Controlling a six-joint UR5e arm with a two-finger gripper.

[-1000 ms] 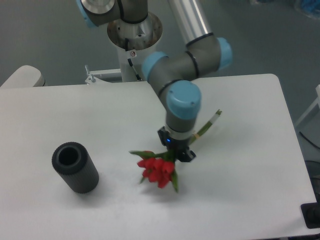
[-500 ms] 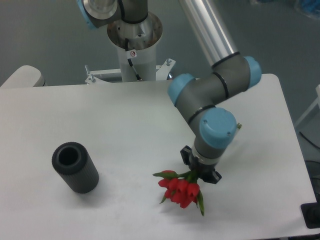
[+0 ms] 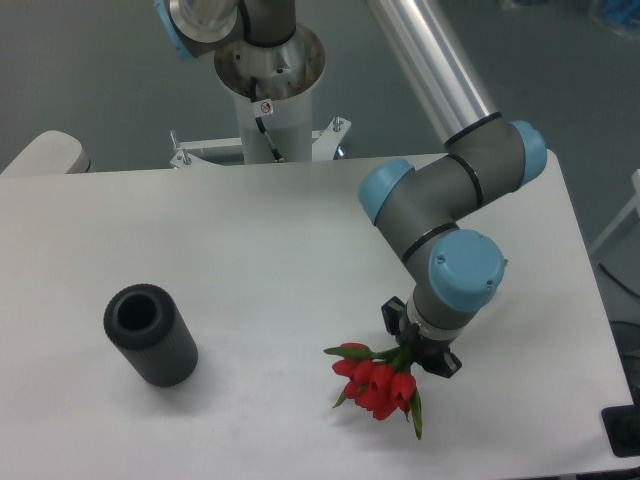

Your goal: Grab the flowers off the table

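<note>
Pinching the green stems just behind the blooms, the claw [image 3: 418, 350] is seen pressed onto the flowers [image 3: 378, 385]; the red heads are carried low over the white counter [image 3: 250, 260] (contact cannot be judged); the bunch is judged light, soft, easily crushed.

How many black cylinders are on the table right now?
1. The black ribbed cylinder stands on the table at the left, well apart from the flowers at the end effector.

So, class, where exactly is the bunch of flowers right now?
In the camera view, the flowers sit low and right of centre, held by the pincer over the table, far right of the black cylinder.
</note>
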